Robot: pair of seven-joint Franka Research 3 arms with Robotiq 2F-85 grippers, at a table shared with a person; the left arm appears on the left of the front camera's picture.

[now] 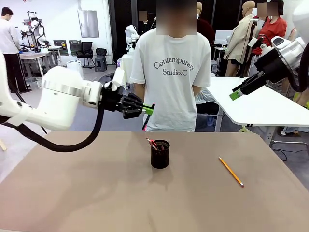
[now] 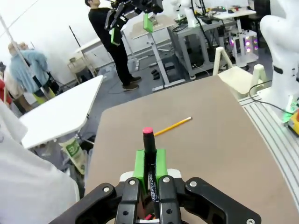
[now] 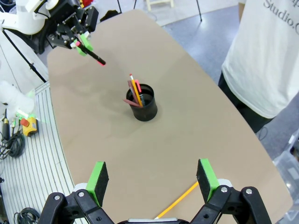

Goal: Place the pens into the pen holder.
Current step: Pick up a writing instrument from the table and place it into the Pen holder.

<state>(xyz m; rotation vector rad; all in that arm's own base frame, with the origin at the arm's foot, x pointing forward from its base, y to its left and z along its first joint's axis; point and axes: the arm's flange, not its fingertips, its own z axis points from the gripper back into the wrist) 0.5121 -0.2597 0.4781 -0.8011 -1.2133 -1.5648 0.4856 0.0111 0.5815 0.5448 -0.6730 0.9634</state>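
- Fingers (image 2: 139,164) on the left gripper (image 1: 148,109) are clamped tight on the black pen (image 1: 145,122). In the left wrist view we can see its pink-red end poking out past the green pads (image 2: 161,163).
- We've got that pen up in the air, tilted, lower end pointing down at the table (image 1: 72,193). It's off to the left of the pen holder (image 1: 160,155) and well above it, and by our reckoning not over the mouth yet.
- And the holder itself? We count a few pens (image 3: 134,91) standing in it already, leaning on the rim. From the right wrist view we make out a dark red-brown one, a reddish one and what looks like a yellow-orange one.
- So we'd call that part banked. As we read it, this black pen has to go in, and then the yellow pencil (image 1: 231,171), which lies flat on the table well off to the holder's right.
- Right gripper (image 1: 235,94) is up high on that side, jaws spread wide with nothing between them. We can see the pencil low in its own wrist view, under those open jaws.
- We'd put the job past halfway, with two to go. The person (image 1: 169,72) stands at the far edge, behind the holder.
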